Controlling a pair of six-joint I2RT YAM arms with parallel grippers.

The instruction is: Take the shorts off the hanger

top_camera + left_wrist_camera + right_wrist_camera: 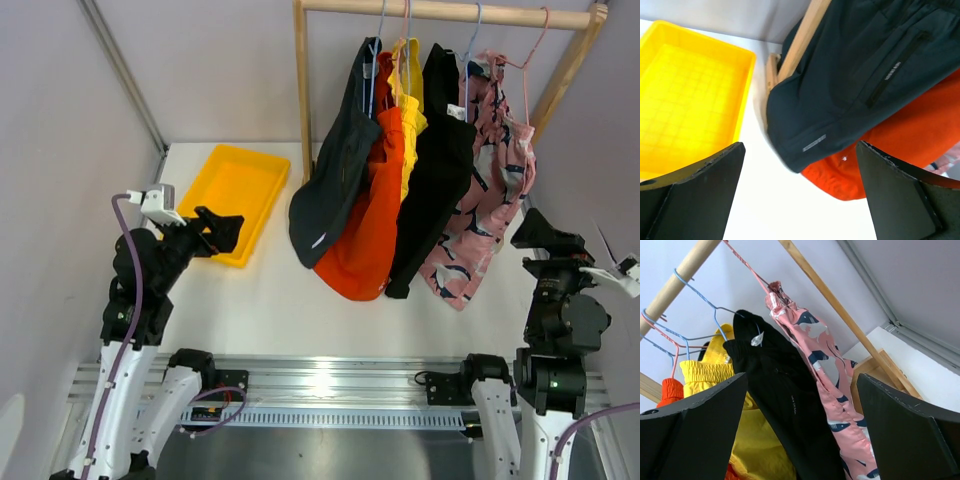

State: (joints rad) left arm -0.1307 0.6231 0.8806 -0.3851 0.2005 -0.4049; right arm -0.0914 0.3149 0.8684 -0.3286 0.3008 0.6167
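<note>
Nothing is off the rail yet, so you have the whole task ahead of you. All five pairs hang on wire hangers from the wooden rail [450,12] at the back of the counter [270,310]. From the left they are the dark slate grey shorts [330,190], the orange-red shorts [365,230], the yellow shorts [410,110] mostly tucked behind their neighbours, the black shorts [435,170], and the pink printed shorts [490,190]. They crowd together and overlap, and their hems dangle just above the counter.

Your left hand [218,232] has its fingers spread wide with nothing between them. It sits over the near edge of the yellow tray [235,190], which looks empty, and faces the hem of the grey pair without touching it. Your right hand [545,232] is also spread wide and holds nothing. It is near the pink pair at the right end of the rail, looking up at the waistbands and the hanger hooks [695,287].

I judge the grey pair the nearest first target for your left hand.
</note>
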